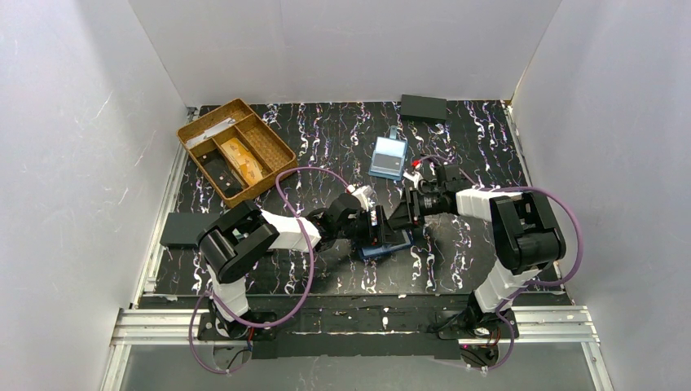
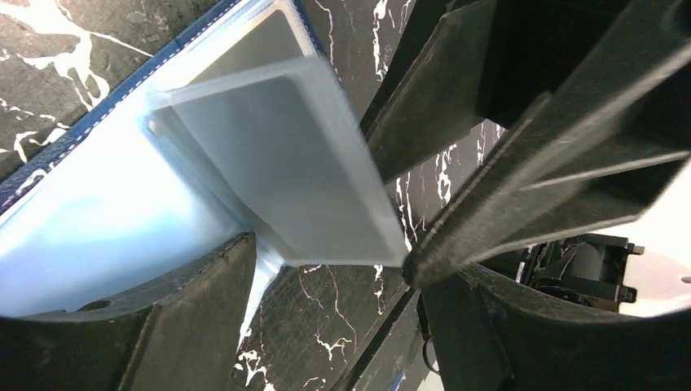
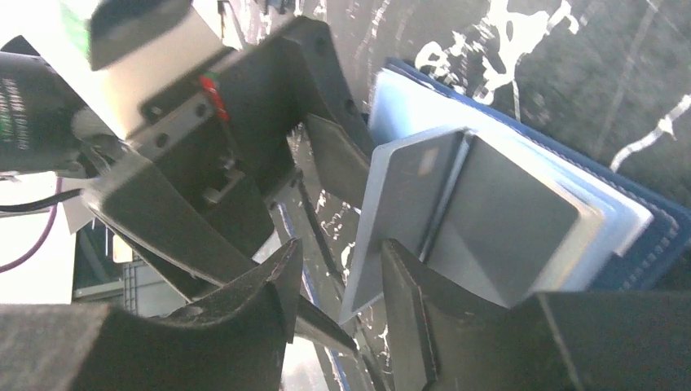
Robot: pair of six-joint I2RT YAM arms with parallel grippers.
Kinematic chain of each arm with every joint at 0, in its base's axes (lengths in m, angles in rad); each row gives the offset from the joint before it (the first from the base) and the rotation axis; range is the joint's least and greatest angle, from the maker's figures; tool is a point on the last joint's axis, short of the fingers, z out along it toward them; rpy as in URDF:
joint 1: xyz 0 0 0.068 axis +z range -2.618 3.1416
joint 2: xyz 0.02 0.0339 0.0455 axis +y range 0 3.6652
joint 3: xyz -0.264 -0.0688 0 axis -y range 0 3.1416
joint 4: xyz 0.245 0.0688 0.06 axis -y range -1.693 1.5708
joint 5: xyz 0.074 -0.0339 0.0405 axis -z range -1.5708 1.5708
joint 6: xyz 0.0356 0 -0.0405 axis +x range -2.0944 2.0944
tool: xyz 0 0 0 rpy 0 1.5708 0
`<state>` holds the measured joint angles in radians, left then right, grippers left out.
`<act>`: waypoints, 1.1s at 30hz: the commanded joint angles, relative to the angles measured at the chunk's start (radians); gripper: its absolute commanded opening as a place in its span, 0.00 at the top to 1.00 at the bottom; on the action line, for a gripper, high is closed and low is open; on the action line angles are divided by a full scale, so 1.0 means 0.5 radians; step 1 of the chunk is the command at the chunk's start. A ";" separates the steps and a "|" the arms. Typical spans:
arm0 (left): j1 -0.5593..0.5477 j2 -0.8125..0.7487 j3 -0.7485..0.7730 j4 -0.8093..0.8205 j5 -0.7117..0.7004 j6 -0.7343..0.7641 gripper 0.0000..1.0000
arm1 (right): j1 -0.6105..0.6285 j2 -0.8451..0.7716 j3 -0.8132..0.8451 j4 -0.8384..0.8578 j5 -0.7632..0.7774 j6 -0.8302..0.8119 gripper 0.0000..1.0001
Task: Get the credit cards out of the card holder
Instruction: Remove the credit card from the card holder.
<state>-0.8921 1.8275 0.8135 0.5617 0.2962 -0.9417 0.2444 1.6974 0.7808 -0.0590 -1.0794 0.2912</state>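
Note:
The navy card holder (image 1: 385, 247) lies open on the table between both arms. Its light blue inner slots (image 2: 98, 212) fill the left wrist view. A clear plastic sleeve page of the holder stands tilted up. My left gripper (image 2: 342, 326) is open, with one finger (image 2: 187, 318) resting on the holder's inner face. My right gripper (image 3: 342, 277) is open, its jaws on either side of the sleeve page's (image 3: 399, 204) free edge. One finger (image 3: 440, 326) lies against the page. The navy holder (image 3: 644, 244) lies beneath.
A brown divided tray (image 1: 195, 130) at the back left holds orange cards (image 1: 242, 160) and a dark item. A light blue clear case (image 1: 388, 156) lies behind the grippers. A black box (image 1: 423, 107) stands at the back. A flat black rectangle (image 1: 181, 230) lies at the left edge.

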 commanded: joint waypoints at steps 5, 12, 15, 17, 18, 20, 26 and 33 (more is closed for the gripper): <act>-0.002 0.010 -0.049 -0.139 -0.081 0.049 0.23 | 0.175 0.031 0.243 -0.244 -0.107 -0.064 0.50; 0.043 -0.051 -0.161 -0.136 -0.141 -0.055 0.23 | 0.268 0.130 0.315 -0.277 -0.137 -0.099 0.49; 0.071 -0.074 -0.206 -0.125 -0.149 -0.101 0.23 | 0.268 0.130 0.326 -0.269 -0.151 -0.110 0.49; 0.083 -0.085 -0.228 -0.115 -0.153 -0.130 0.23 | 0.266 0.124 0.333 -0.266 -0.151 -0.138 0.48; 0.091 -0.087 -0.236 -0.111 -0.154 -0.141 0.23 | 0.262 0.115 0.336 -0.273 -0.148 -0.167 0.48; 0.106 -0.094 -0.254 -0.105 -0.154 -0.172 0.24 | 0.246 0.083 0.339 -0.300 -0.131 -0.266 0.48; 0.175 -0.136 -0.308 -0.077 -0.138 -0.234 0.27 | 0.154 0.077 0.364 -0.666 -0.057 -0.848 0.46; 0.229 -0.232 -0.356 -0.061 -0.132 -0.254 0.28 | 0.108 0.304 0.430 -0.956 -0.009 -1.163 0.47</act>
<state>-0.8162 1.7507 0.6746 0.6339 0.3170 -1.0793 0.2966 1.7960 0.9695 -0.3911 -1.0734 -0.1595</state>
